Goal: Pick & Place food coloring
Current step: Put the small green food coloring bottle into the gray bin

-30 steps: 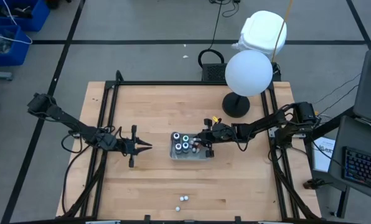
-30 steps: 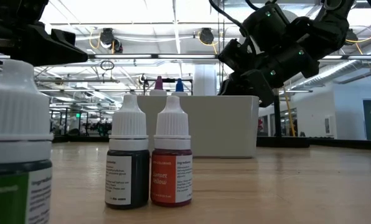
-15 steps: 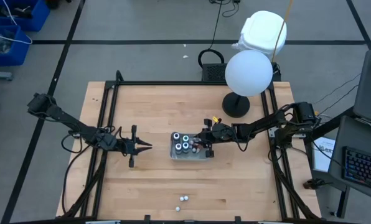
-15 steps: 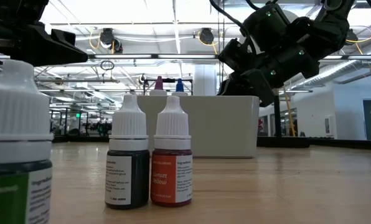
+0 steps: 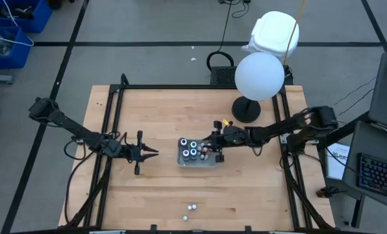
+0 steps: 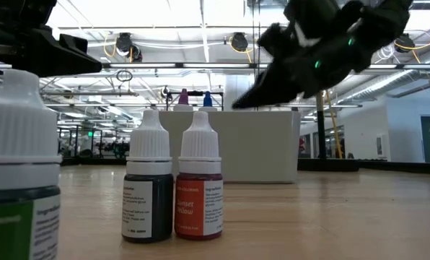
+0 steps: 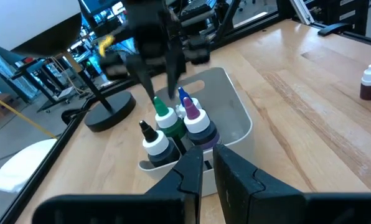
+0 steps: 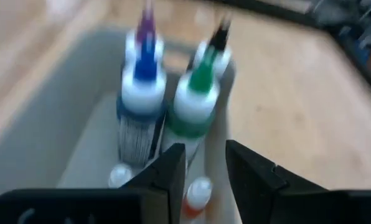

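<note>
Right gripper (image 5: 211,148) over tray (image 5: 214,162) | fingers apart, empty | food coloring (image 5: 192,149) stands in tray mid-counter | lift straight, avoid tips | left gripper (image 5: 148,153) waits left, fingers together

We see two slim black jointed arms, the left arm (image 5: 70,130) trailing thin dark cables, the right arm (image 5: 278,130) carrying a small green light.

Four little bottles (image 8: 173,99) packed upright together in a pale tray (image 8: 61,124) – blue, purple, green and black tips. The right gripper (image 8: 205,163) sits just above them, fingers (image 8: 167,171) slightly apart, holding nothing
</note>
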Tool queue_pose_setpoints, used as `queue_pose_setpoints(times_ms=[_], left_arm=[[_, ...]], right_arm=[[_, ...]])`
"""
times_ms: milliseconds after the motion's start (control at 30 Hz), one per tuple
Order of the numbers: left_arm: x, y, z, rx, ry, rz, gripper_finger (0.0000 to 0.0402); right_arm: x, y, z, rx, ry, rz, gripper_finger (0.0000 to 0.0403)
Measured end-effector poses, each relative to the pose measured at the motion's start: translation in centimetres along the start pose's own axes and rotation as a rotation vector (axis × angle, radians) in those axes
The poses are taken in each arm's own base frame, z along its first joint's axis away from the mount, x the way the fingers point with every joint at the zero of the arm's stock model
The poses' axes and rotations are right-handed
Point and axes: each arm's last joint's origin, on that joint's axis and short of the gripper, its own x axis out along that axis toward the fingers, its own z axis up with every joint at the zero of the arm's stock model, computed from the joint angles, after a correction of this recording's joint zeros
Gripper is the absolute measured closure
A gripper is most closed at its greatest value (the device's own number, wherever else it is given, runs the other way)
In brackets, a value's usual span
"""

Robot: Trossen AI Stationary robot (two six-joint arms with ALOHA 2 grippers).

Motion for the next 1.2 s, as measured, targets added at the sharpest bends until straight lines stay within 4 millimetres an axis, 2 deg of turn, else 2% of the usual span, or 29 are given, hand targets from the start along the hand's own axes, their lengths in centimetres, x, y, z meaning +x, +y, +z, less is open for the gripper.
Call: queue_pose_setpoints(times_ms=[133,300,433,533,733,833,900,1067,1200], left_arm=[[0.0,0.0,0.0,-0.004,-0.001,0.000,0.0355],[0.0,0.0,0.0,-0.022,-0.002,0.000,0.0355],[0.0,0.0,0.1,-0.026,-0.006,0.001,0.0355],[0.0,0.0,0.1,-0.027,-0.008,0.002,0.0355],[0.0,0.1,0.2,-0.030,-0.018,0.005,0.0355],[0.0,0.1,0.4,-0.031,-0.041,0.010,0.0355],[0.0,0.2,0.6,-0.026,-0.054,0.015,0.0355],[0.0,0.2,0.6,-0.049,-0.055,0.014,0.0355],[0.0,0.2,0.6,-0.051,-0.055,0.014,0.0355]], right_arm=[[-3.3,-0.2,2.7,-0.051,-0.072,0.018,0.0314],[-9.0,-0.9,4.8,-0.057,-0.108,0.038,0.0386],[-13.0,-1.3,4.3,-0.005,-0.203,0.022,0.0392],[-14.7,-1.1,2.2,0.044,-0.263,0.015,0.0398],[-15.6,-0.2,-4.2,0.141,-0.396,-0.027,0.0402],[-15.9,-0.2,-6.5,0.190,-0.427,-0.055,0.0402],[-16.2,-0.2,-7.3,0.226,-0.450,-0.064,0.0402],[-16.9,-0.2,-7.2,0.259,-0.496,-0.052,0.0403],[-16.9,0.0,-7.2,0.235,-0.501,0.024,0.0403]])
